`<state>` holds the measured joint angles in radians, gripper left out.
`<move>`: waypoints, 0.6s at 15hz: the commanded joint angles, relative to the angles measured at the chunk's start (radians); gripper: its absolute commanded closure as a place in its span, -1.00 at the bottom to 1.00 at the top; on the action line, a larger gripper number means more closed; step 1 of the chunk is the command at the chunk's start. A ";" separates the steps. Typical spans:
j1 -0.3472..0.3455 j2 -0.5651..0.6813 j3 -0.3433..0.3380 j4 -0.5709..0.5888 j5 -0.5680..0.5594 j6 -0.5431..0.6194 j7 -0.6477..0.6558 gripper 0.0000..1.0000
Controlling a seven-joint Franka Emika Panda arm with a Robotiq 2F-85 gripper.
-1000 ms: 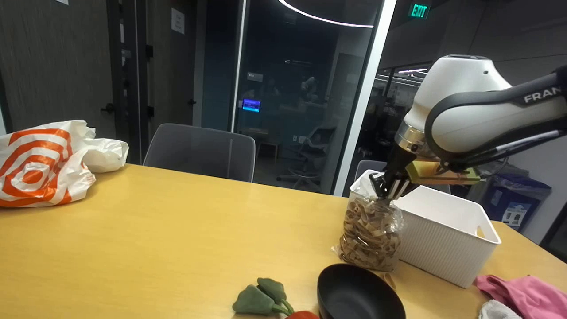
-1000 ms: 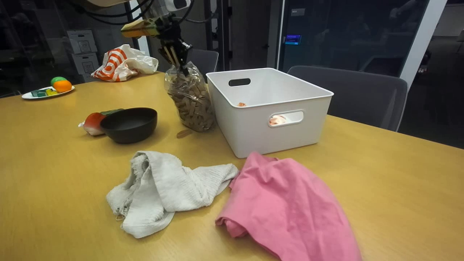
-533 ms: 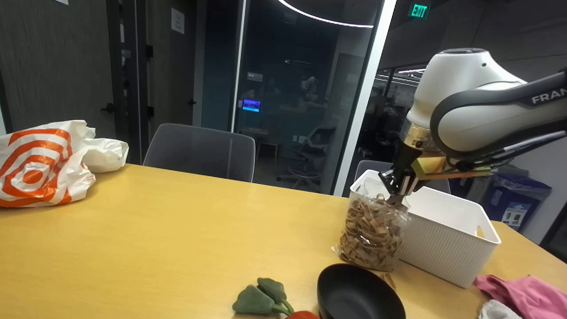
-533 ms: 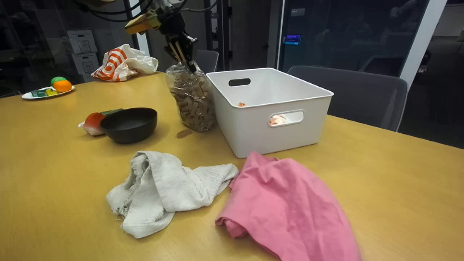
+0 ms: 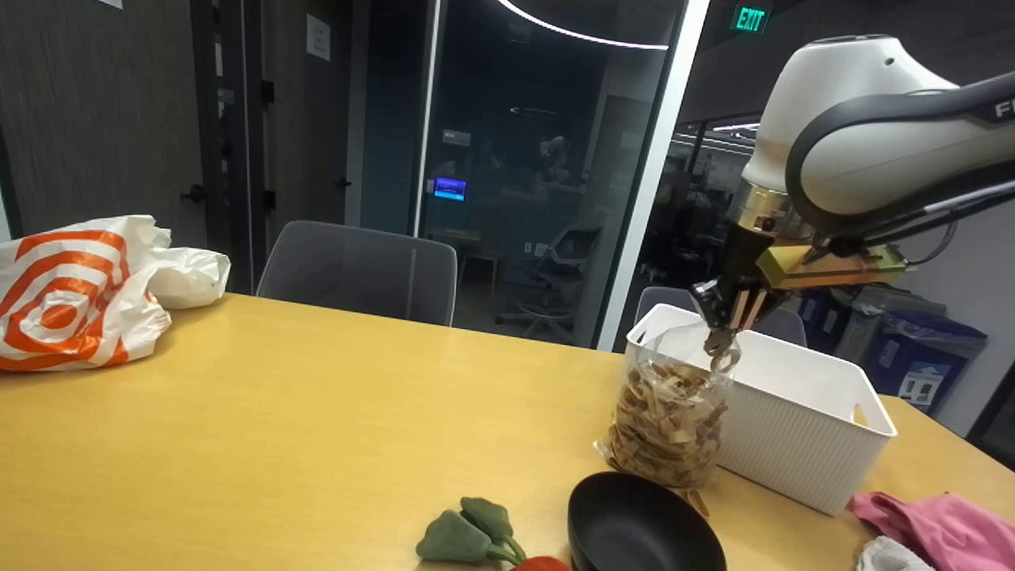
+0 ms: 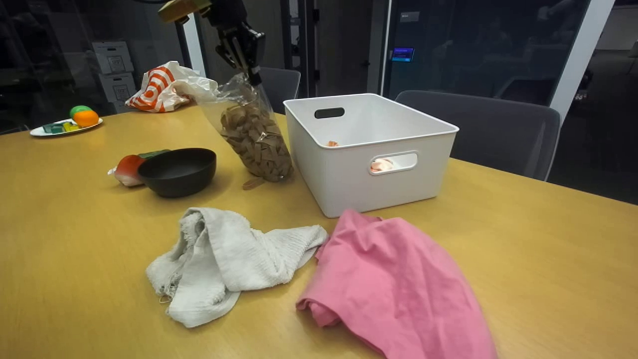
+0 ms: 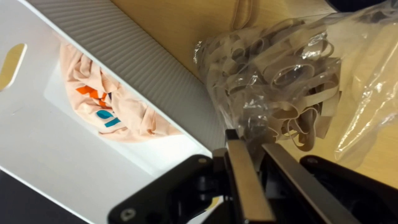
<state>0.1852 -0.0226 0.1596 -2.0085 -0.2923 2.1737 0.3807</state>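
Note:
A clear plastic bag of brown bands (image 5: 666,424) stands on the table against the ribbed wall of a white bin (image 5: 793,444). My gripper (image 5: 733,327) is shut on the upper edge of the bag, with a few brown bands bunched just under the fingertips. In an exterior view the bag (image 6: 256,142) leans, its plastic stretched up to the gripper (image 6: 251,77). From the wrist, clear plastic and bands fill the narrow space between the fingers (image 7: 245,174). Inside the bin lies a peach cloth (image 7: 130,115) with orange and teal marks.
Close to the bag are a black bowl (image 6: 177,172) and one loose band (image 6: 253,183). A white towel (image 6: 234,254) and a pink cloth (image 6: 394,279) lie before the bin. Farther off are a plate of toy food (image 6: 37,132) and an orange-and-white shopping bag (image 6: 164,89).
The arm has risen, drawing the bag's top up with it. The bag looks taller and leans more, with bands pulled up under the fingers; its base stays on the table.

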 commanded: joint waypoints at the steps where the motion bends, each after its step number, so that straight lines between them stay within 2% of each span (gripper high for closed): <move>1: -0.011 0.000 -0.001 0.035 0.128 -0.055 -0.108 0.79; 4: -0.016 0.004 -0.004 0.042 0.181 -0.085 -0.143 0.75; 5: -0.017 0.004 -0.005 0.044 0.190 -0.094 -0.145 0.26; 7: -0.020 0.001 -0.004 0.040 0.172 -0.092 -0.134 0.20; 9: -0.022 -0.005 -0.002 0.034 0.115 -0.076 -0.094 -0.10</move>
<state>0.1701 -0.0216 0.1541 -1.9941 -0.1348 2.1055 0.2648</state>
